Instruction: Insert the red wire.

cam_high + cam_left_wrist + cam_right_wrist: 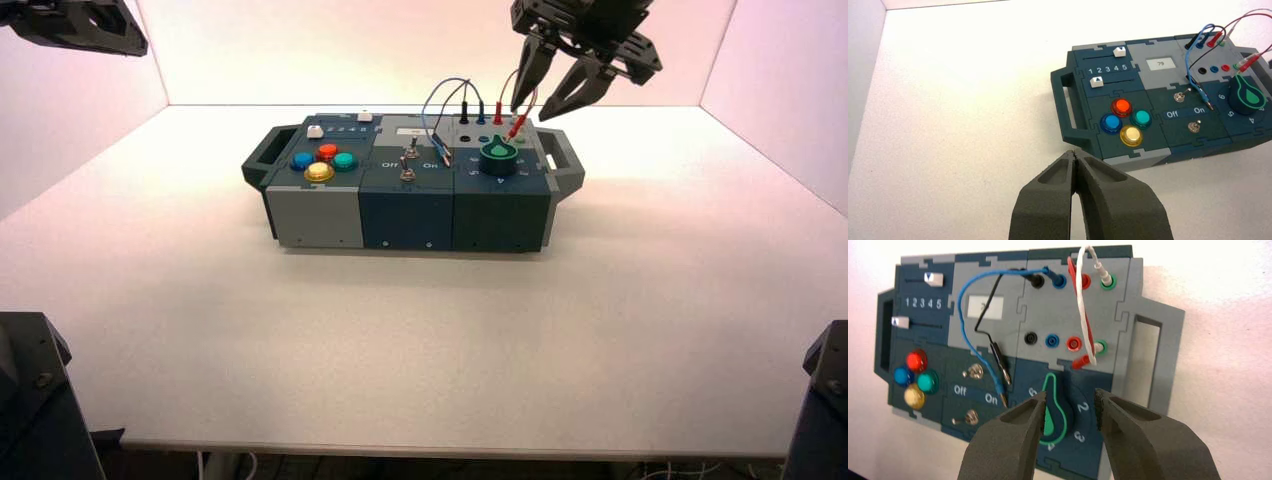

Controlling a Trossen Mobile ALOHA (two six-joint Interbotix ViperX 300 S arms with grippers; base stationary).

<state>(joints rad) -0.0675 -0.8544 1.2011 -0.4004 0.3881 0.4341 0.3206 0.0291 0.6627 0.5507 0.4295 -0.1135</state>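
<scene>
Slider panel [1105,68] — digits 1 2 3 4 5 in a row. Switch panel [1185,112] — "Off" and "On". White display [1160,63] reads 79. Dial panel [1075,422]: 2, 3 and 4 legible around the green-marked knob [1057,415]; 5 also readable there.

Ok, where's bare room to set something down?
Bare: the tabletop in front of the box, and on both sides up to the walls. Crowded: the box's right rear, with the red wire, white wire and right gripper.
</scene>
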